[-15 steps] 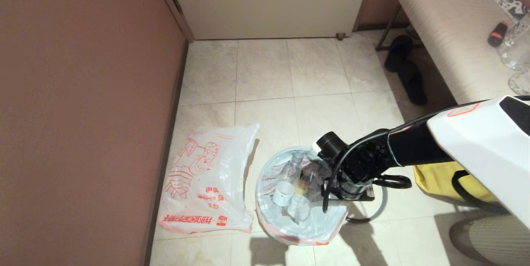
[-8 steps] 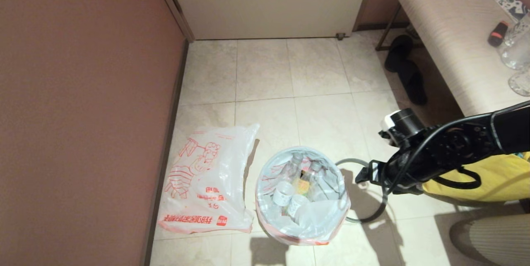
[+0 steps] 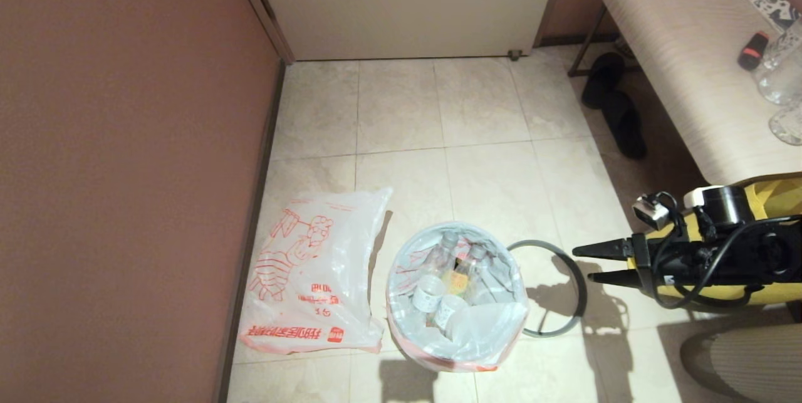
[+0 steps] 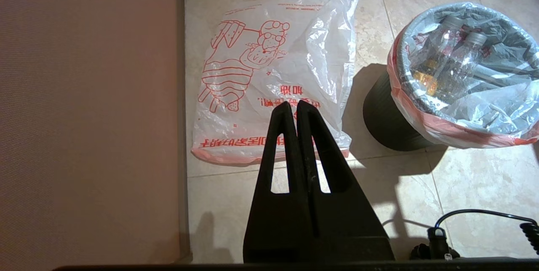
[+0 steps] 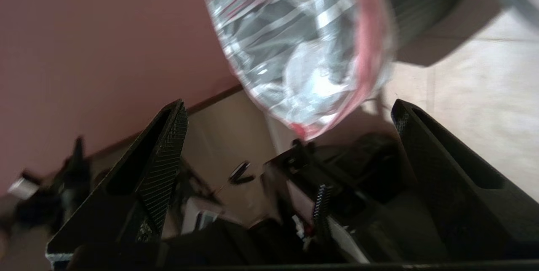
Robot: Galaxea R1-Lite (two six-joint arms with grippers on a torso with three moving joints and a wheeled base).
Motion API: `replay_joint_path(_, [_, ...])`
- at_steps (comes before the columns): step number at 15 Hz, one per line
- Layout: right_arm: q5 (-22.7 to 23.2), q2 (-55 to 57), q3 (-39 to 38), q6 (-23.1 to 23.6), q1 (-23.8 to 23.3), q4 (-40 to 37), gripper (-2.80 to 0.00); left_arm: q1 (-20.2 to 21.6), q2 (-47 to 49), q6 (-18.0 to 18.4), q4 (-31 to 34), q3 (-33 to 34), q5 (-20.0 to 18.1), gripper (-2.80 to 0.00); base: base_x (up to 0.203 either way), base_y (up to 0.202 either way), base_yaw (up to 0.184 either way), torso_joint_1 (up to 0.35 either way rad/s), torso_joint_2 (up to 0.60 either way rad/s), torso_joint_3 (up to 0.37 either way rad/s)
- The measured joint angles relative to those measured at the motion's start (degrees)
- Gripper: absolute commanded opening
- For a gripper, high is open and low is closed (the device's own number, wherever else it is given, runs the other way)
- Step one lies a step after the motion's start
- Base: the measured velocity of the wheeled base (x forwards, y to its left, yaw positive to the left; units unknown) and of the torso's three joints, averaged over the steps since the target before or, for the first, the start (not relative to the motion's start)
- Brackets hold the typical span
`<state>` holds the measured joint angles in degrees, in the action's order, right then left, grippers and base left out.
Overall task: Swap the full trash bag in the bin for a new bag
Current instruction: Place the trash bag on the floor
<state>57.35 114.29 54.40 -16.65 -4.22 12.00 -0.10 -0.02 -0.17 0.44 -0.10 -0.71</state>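
Observation:
The full trash bag (image 3: pixel 467 334) lines the black bin (image 4: pixel 387 123), its pink-red rim folded over the edge and several bottles inside. The bin's grey hoop (image 3: pixel 545 241) lies flat on the floor, touching the bin's right side. The new bag (image 3: pixel 313 277) with red characters lies flat left of the bin, near the wall. My right gripper (image 3: pixel 581 265) hovers open and empty just right of the hoop, pointing towards the bin. In the right wrist view the full bag (image 5: pixel 303 39) lies beyond the spread fingers (image 5: pixel 168 144). My left gripper (image 4: pixel 293 106) is shut and empty above the new bag (image 4: pixel 269 81).
A reddish wall (image 3: pixel 125 171) runs close along the left. A white door (image 3: pixel 407 2) stands at the back. A bench (image 3: pixel 677 46) with glassware is at the right, dark slippers (image 3: pixel 617 108) beside it. A yellow bag (image 3: pixel 774 193) sits behind my right arm.
My right arm has drawn back from over the bin to the right. The grey hoop still lies on the floor beside the bin.

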Motion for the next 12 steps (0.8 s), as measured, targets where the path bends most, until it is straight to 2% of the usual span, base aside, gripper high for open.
replay_joint_path(1, [2.0,1.3,-0.9,0.9,0.8,0.9,0.0,0.0,0.0,0.0,0.0,0.0,0.0,-2.8,0.0,0.0,0.0,0.0,0.0,0.0])
replay_joint_path(2, [1.1,2.3,-1.6,2.4,1.8,0.9,0.0,0.0,0.0,0.0,0.0,0.0,0.0,-2.8,0.0,0.0,0.0,0.0,0.0,0.0])
replay_joint_path(3, [-2.0,3.0,-1.9,3.2,2.6,1.0,0.0,0.0,0.0,0.0,0.0,0.0,0.0,-2.8,0.0,0.0,0.0,0.0,0.0,0.0])
replay_joint_path(5, [-11.4,4.0,-2.0,3.6,3.9,1.1,0.0,0.0,0.0,0.0,0.0,0.0,0.0,-2.8,0.0,0.0,0.0,0.0,0.0,0.0])
replay_joint_path(8, [-30.5,4.7,-2.4,6.7,7.2,1.2,0.0,0.0,0.0,0.0,0.0,0.0,0.0,-2.8,0.0,0.0,0.0,0.0,0.0,0.0])
replay_joint_path(9, [-35.3,5.1,-2.7,7.9,8.3,1.3,0.0,0.0,0.0,0.0,0.0,0.0,0.0,-2.8,0.0,0.0,0.0,0.0,0.0,0.0])
replay_joint_path(10, [-38.5,5.6,-2.8,8.3,9.3,1.5,0.0,0.0,0.0,0.0,0.0,0.0,0.0,-2.8,0.0,0.0,0.0,0.0,0.0,0.0])
replay_joint_path(12, [-39.7,6.6,-2.8,8.4,10.5,1.6,0.0,0.0,0.0,0.0,0.0,0.0,0.0,-2.8,0.0,0.0,0.0,0.0,0.0,0.0])
